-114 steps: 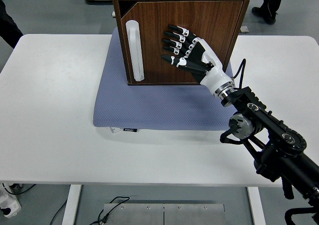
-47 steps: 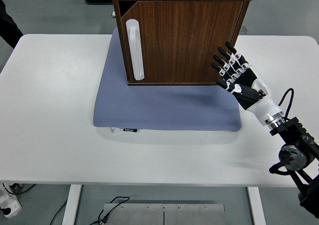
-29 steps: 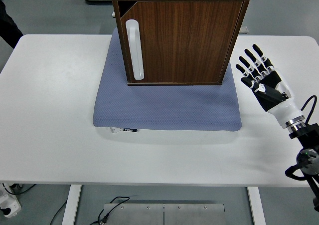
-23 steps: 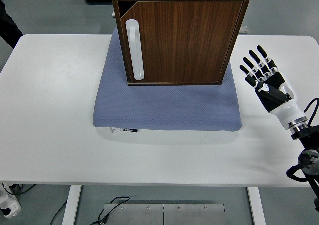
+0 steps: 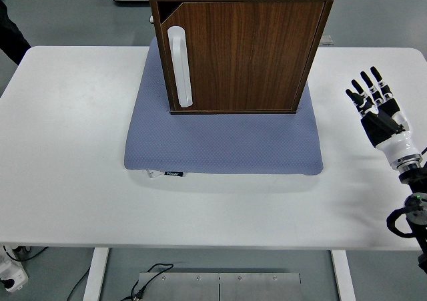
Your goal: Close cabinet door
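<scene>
A: Head view first: where is the cabinet [image 5: 241, 44] standing, and is something showing inside it?

B: The brown wooden cabinet is standing at the far middle of the white table [image 5: 67, 147], on a grey-blue mat [image 5: 223, 144]. Its door [image 5: 248, 55] is lying almost flush with the front. Only a thin dark gap is showing at the upper left corner, so I cannot tell what is inside. A long white handle [image 5: 180, 66] is running upright along the left side of the door.

A: And what is the robot doing?

B: The right hand [image 5: 379, 109] is hovering over the right edge of the table, well apart from the cabinet. Its fingers [image 5: 363, 91] are stretching out straight and a little spread, and it is holding nothing. The left arm is not showing.

A: What is differing from before?

B: About two seconds ago the palm was pressing flat on the door. Since then the hand is drawing back to the right, off the mat, and the door is staying in its place.

A: And the room?

B: A grey floor is showing beyond the table, with a dark sleeve [image 5: 10, 34] at the upper left edge and a cable [image 5: 20, 254] lying under the table.
</scene>
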### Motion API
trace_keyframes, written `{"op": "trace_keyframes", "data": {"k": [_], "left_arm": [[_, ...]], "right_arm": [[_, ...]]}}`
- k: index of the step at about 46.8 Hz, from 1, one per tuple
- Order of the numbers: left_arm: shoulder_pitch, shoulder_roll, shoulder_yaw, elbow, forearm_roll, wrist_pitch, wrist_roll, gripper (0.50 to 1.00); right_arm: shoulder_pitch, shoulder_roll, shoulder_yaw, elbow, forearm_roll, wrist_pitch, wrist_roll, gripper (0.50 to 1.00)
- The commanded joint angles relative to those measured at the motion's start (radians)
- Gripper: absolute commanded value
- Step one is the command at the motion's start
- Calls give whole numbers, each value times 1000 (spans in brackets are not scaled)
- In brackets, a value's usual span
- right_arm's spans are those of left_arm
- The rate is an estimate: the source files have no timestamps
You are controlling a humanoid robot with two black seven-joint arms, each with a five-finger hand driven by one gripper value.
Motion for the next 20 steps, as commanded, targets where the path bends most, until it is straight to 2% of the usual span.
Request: {"op": "trace_keyframes", "data": {"k": [1,20], "left_arm": [[0,0,0,-1,0,0,0,1000],[0,0,0,0,0,0,0,1000]], "right_arm": [[19,6,-1,-25,3,-11,0,1000],[73,58,-2,-38,63,-125,-17,1000]]}}
